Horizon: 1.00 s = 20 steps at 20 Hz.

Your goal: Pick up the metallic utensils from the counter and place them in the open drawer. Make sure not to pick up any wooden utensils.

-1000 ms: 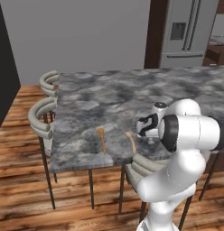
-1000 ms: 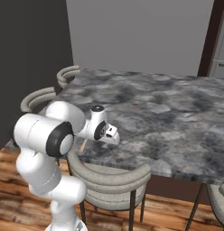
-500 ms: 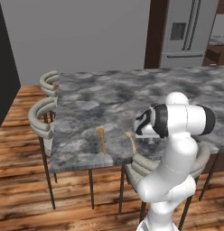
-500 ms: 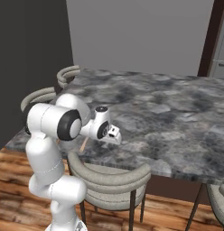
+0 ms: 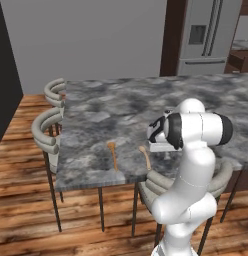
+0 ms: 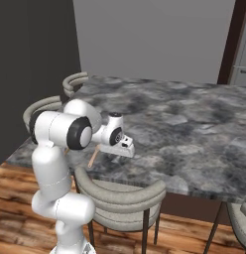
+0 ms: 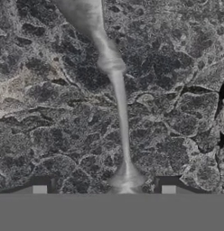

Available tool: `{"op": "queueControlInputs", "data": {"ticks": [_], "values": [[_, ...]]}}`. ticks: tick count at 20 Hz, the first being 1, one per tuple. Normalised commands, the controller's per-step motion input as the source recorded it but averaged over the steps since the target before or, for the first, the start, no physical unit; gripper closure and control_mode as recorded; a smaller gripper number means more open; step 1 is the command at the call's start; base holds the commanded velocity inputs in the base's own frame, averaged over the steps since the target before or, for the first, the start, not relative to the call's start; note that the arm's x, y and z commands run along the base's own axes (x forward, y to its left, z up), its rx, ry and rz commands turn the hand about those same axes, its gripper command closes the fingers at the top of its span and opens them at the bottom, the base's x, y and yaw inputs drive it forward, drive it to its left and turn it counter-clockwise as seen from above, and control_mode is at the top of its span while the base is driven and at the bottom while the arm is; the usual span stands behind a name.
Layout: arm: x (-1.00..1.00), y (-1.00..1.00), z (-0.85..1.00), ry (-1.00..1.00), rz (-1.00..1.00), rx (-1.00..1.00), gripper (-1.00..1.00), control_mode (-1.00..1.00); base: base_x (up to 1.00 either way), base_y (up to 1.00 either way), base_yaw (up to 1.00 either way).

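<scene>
Change in the arm: against the frame a second ago the elbow has risen and the upper links stand more upright; the hand has stayed low over the near part of the tabletop.
Change in the scene: the chairs, fridge and spoons sit at the same spots as before, so the base has not driven.
Tabletop (image 5: 121,107): a long slab of grey-and-black marbled stone, on a brown cabinet base over a wood floor.
Silver utensil (image 7: 117,97): slim and all silver-grey, lying flat on the stone straight ahead of the hand camera; one end widens near the top of the hand view, and the other end flares just between the two finger tips at the bottom.
End effector (image 7: 104,188): hovers just above the tabletop, its two tips set apart to either side of the utensil's near end, holding nothing; whether they touch it cannot be told. In the right base view the end effector (image 6: 126,147) sits over the near edge of the slab.
Orange-brown wooden spoon (image 5: 113,154): lies flat near the front edge, bowl away from the robot.
Pale tan wooden spoon (image 5: 145,156): beside it, nearer the hand, apart from the orange-brown one.
Chairs (image 6: 122,198): grey curved-back seats tucked along the near and left sides.
Fridge (image 5: 208,37): silvery, well behind the slab.
</scene>
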Motion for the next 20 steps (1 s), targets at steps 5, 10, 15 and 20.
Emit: {"op": "queueControlInputs", "data": {"ticks": [5,10,15,20], "values": [[-0.42,-0.13,-0.89,0.02,-0.02,0.03,1.00,-1.00,0.00,0.00,0.00],[-0.80,0.00,-0.92,0.00,-0.05,0.01,1.00,-1.00,0.00,0.00,0.00],[-0.46,0.00,-0.75,0.03,-0.03,0.00,1.00,-1.00,0.00,0.00,0.00],[-0.53,-0.04,-0.13,-0.13,-0.02,0.11,1.00,-1.00,0.00,0.00,0.00]]}}
